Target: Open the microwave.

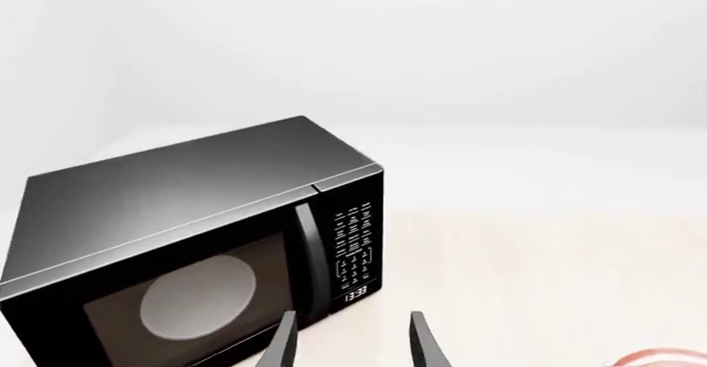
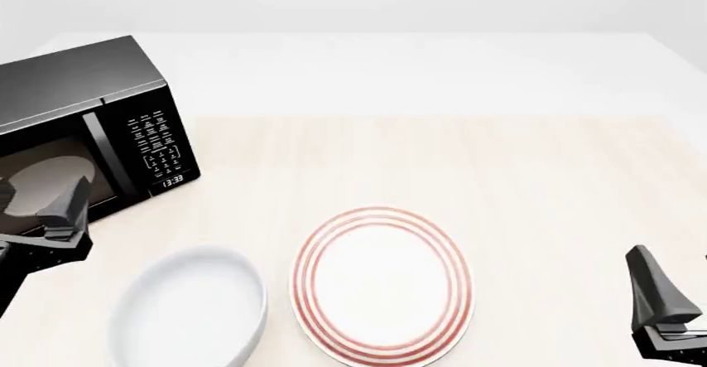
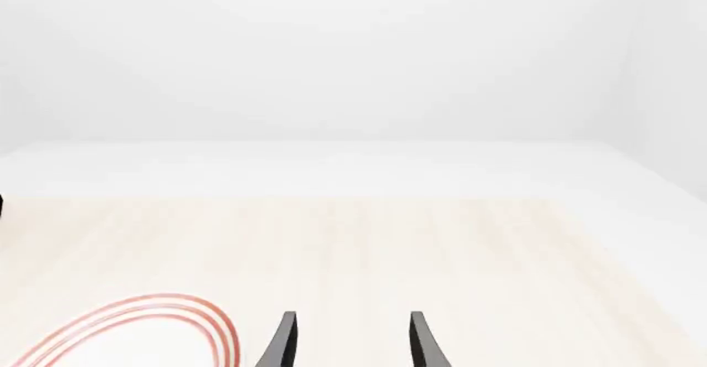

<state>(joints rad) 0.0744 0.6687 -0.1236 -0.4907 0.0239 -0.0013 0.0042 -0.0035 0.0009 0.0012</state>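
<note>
The microwave (image 2: 83, 131) is placed at the far left of the table (image 2: 531, 160), partly cut by the edge of the front view. Its door is shut; a pale round turntable plate (image 1: 199, 295) is seen through the dark glass. The vertical handle (image 1: 310, 255) is found between the window and the keypad panel (image 2: 155, 142), and a small clock (image 2: 172, 181) is shown under the keys.

The left gripper (image 1: 351, 346) is held in front of the door, near it and not touching it. In the left wrist view its two fingers are seen apart, with nothing between them, and they point toward the lower part of the handle.

Nearer to the arms, a white bowl (image 2: 188, 309) is standing just beside a plate with red rings (image 2: 382, 282).

The right gripper (image 3: 351, 346) is kept well apart from the microwave, at the right edge of the table. Its fingers are also spread, and nothing is held by them.
</note>
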